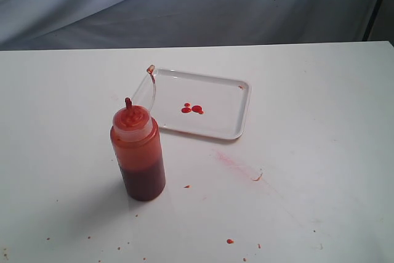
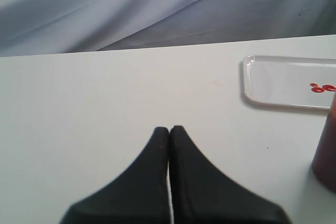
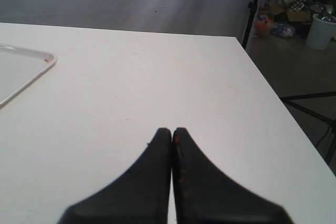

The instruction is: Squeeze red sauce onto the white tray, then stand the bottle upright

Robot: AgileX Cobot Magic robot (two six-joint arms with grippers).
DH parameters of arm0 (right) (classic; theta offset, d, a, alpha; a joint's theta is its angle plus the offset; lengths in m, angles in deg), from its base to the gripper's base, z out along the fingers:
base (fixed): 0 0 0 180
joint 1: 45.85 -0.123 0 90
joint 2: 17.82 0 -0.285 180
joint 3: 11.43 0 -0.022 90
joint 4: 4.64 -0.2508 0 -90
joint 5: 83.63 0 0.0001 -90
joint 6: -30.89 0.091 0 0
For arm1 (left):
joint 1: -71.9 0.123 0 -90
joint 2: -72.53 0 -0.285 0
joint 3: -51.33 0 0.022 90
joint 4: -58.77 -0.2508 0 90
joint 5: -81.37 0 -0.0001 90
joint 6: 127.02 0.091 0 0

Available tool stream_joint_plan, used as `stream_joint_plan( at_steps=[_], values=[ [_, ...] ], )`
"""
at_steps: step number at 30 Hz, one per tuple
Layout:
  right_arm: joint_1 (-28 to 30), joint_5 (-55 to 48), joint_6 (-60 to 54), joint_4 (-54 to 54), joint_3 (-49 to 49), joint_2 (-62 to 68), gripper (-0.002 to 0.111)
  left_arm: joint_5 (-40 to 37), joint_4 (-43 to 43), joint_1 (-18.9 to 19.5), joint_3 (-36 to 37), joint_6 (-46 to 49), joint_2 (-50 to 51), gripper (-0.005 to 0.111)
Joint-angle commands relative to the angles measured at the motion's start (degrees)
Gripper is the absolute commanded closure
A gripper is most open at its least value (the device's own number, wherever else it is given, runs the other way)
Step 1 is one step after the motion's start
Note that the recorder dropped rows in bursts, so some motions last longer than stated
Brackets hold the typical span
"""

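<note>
Both your left gripper [image 2: 169,129] and right gripper [image 3: 172,130] are closed, empty. Only the exterior view shows the bottle [image 1: 138,152] whole, upright.

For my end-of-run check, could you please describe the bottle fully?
The bottle is a translucent orange-red plastic cylinder, darker red in its lower part, with a cloudy domed top, a small red nozzle and an open tethered cap arching up toward the white tray. It stands upright on the table, nothing gripping it.

Left pincer [image 2: 169,129] is pressed fully together, holding nothing. Right pincer [image 3: 171,130] is likewise clamped together and empty-tipped.
</note>
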Motion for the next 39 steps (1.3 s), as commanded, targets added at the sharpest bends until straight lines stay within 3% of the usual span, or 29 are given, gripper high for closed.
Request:
stream_joint_plan(
  at_steps=[1,11,39],
  values=[
    [0.22,-0.33,-0.39,-0.54,-0.22,-0.25,0.108,0.59,-0.21,0.1,0.3,0.07,-0.27,0.107],
    [-2.48,-0.33,-0.39,-0.54,-0.22,-0.25,0.108,0.59,-0.21,0.1,0.3,0.07,-0.27,0.107],
    [0.07,-0.33,-0.39,-0.54,-0.22,-0.25,0.108,0.59,-0.21,0.1,0.3,0.07,-0.27,0.107]
  ],
)
